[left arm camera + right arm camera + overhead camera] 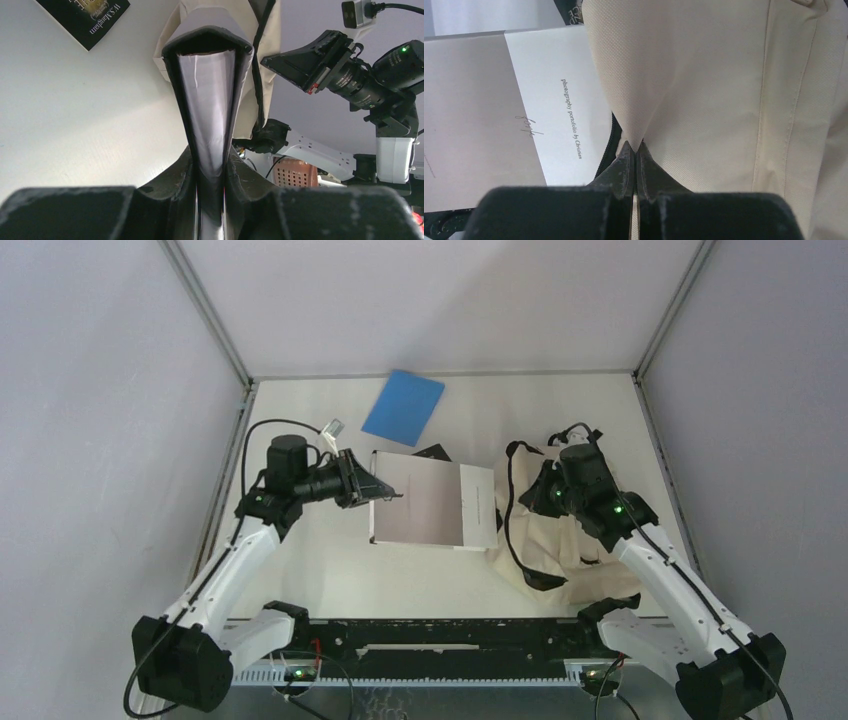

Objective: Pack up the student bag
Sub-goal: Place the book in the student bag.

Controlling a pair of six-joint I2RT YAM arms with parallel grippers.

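gripping the flat grey-white hardcover portfolio book [430,502] by its left edge, our left gripper [210,176] has its jaws clamped narrow on it. our right gripper [634,149] pinches a fold of the soft cream fabric backpack [565,540], which lies crumpled on the right of the white table [330,570], touching the book's right edge.
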